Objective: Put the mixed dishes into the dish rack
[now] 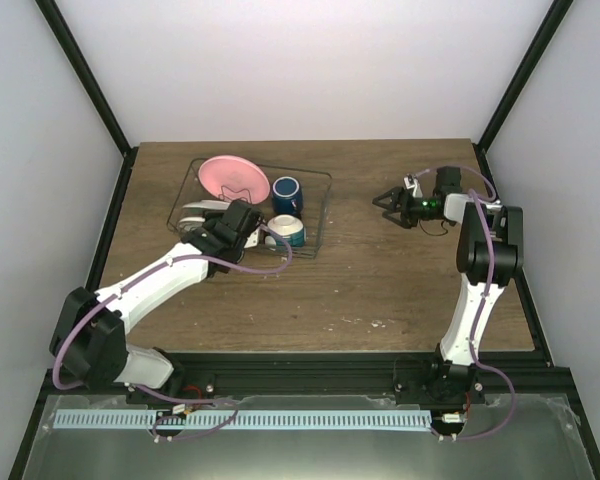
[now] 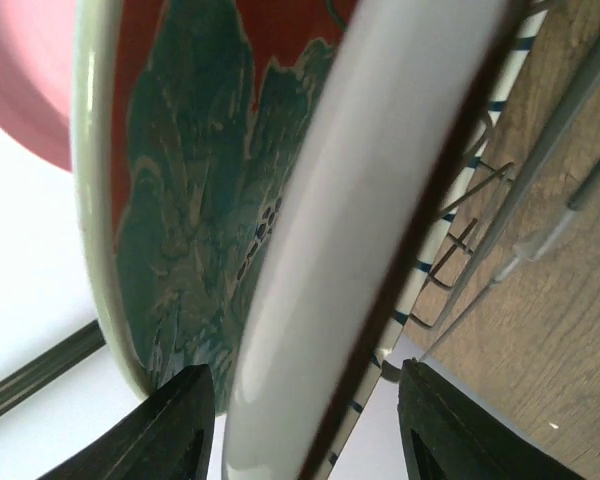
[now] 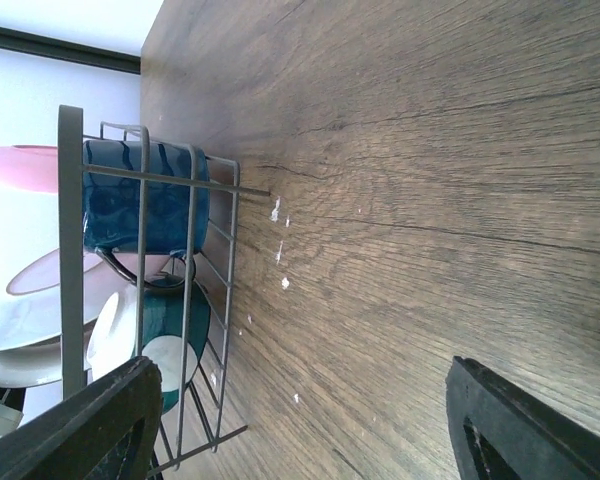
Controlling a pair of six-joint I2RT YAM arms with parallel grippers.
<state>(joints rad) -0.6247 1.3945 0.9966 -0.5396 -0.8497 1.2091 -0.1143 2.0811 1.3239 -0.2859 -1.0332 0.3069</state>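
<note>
The grey wire dish rack (image 1: 326, 200) stands at the table's back left. In it are the pink plate (image 1: 228, 175), the dark blue mug (image 1: 286, 191) and a small bowl (image 1: 289, 233), teal outside and pale inside. My left gripper (image 1: 238, 222) is inside the rack's front left. In the left wrist view it (image 2: 310, 378) is open, its jaws straddling the upright white plate with dark stripes (image 2: 380, 200) without touching it. The red plate with teal flowers (image 2: 180, 210) stands just beyond. My right gripper (image 1: 386, 200) is open and empty over bare wood (image 3: 302, 368).
The right wrist view shows the rack's end wall (image 3: 70, 250) with the mug (image 3: 145, 195) and bowl (image 3: 165, 350) behind it. Bare brown table (image 1: 380, 280) lies between the rack and the right arm. Black frame posts stand at the back corners.
</note>
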